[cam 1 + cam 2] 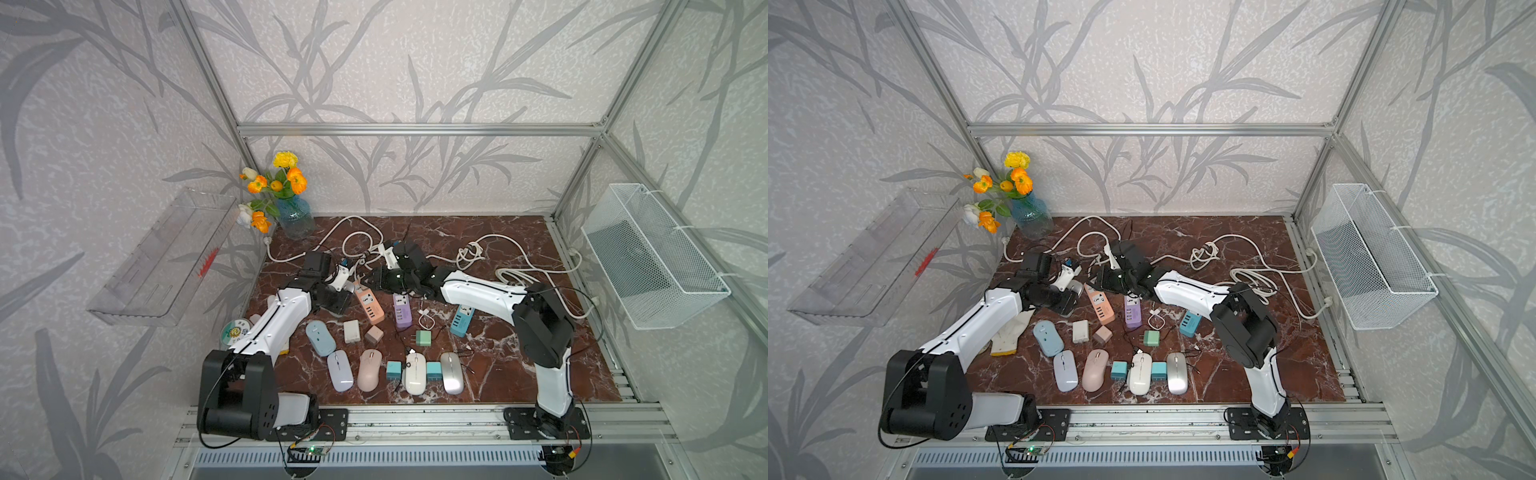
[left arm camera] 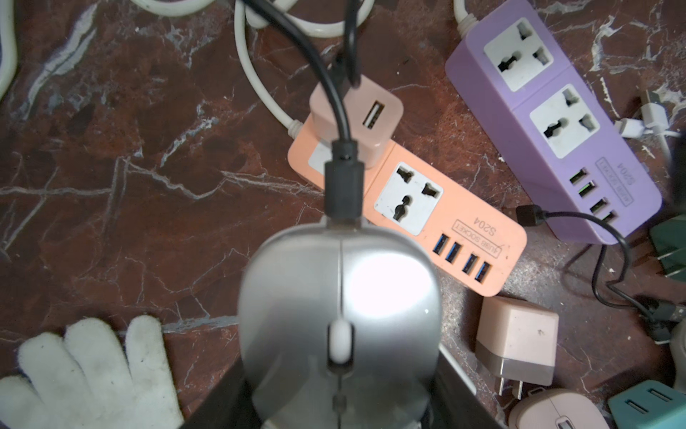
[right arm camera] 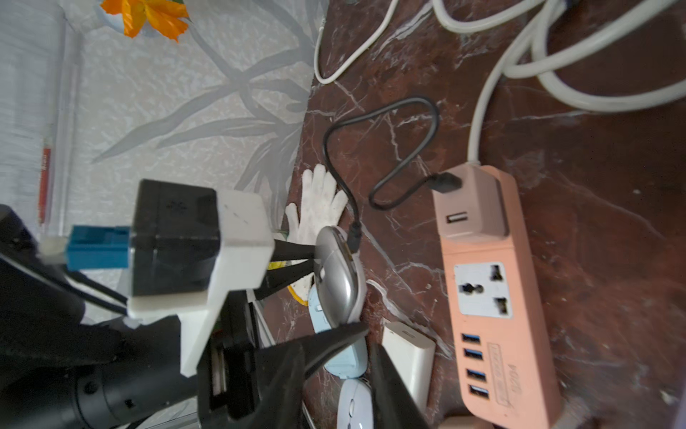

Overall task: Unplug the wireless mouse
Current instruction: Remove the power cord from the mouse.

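Gripping the mouse (image 2: 339,308) by its tail above the table (image 2: 111,167), the left gripper (image 3: 297,264) is clenched on it. The plug (image 2: 343,185) juts from the nose along the mouse's long axis, just ahead of the right gripper (image 3: 368,338), jaws parted, empty.

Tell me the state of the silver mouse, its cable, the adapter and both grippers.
silver mouse, gripped, not yet unplugged
black cable, plugged into mouse and pink adapter
pink adapter, seated in orange power strip
left gripper, shut on silver mouse
right gripper, open, empty
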Tool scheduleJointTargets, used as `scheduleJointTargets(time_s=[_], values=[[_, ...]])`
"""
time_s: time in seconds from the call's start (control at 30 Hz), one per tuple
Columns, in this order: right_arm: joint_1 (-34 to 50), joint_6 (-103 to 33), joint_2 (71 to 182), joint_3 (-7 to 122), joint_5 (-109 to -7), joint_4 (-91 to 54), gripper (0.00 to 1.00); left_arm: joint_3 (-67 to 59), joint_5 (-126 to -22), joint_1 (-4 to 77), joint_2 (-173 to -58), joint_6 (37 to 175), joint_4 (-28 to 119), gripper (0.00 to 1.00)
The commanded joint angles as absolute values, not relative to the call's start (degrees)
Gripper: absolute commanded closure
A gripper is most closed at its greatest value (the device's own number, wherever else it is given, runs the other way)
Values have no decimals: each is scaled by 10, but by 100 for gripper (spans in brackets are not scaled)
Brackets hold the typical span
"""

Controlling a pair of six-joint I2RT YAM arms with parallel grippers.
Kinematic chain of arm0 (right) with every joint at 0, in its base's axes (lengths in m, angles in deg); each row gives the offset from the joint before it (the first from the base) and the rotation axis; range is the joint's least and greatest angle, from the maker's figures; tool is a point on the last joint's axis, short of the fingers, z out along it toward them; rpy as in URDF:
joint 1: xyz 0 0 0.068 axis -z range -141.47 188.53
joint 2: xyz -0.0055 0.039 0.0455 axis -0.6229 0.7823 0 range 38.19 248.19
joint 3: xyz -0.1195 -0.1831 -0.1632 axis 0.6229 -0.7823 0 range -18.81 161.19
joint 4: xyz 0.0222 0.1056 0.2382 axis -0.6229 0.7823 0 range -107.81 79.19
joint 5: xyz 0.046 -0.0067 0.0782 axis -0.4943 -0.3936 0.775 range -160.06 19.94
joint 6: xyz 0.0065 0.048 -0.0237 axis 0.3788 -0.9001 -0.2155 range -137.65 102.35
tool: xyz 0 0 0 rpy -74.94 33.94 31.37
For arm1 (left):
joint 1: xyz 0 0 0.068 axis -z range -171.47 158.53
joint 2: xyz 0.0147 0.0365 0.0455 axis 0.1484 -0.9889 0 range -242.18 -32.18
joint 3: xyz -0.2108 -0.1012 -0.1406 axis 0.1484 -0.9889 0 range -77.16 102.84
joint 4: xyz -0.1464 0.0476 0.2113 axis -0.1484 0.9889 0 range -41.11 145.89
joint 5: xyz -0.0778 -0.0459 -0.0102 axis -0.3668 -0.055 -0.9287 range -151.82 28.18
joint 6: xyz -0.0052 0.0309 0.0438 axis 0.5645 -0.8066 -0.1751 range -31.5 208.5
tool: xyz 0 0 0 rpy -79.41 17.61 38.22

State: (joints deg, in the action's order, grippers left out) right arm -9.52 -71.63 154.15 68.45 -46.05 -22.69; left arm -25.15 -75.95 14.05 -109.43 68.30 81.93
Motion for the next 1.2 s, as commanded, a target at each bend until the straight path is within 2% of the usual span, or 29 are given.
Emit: scheduleJointTargets(time_s=[0.0, 0.37, 0.8, 0.9, 1.1, 1.17], values=[[-94, -729, 1572, 717, -431, -285, 69, -251, -780, 141, -1084, 665, 809, 100], [-94, -712, 1621, 776, -459, -240, 65, -259, -787, 142, -1064, 657, 813, 100], [-91, -723, 1668, 834, -447, -215, 67, -262, -798, 142, -1052, 648, 818, 100], [-88, -728, 1670, 835, -446, -221, 75, -264, -798, 142, -1047, 647, 819, 100], [-80, -731, 1670, 839, -441, -231, 100, -268, -799, 142, -1047, 643, 829, 100], [-73, -734, 1669, 842, -439, -235, 100, -266, -802, 142, -1048, 643, 844, 100]])
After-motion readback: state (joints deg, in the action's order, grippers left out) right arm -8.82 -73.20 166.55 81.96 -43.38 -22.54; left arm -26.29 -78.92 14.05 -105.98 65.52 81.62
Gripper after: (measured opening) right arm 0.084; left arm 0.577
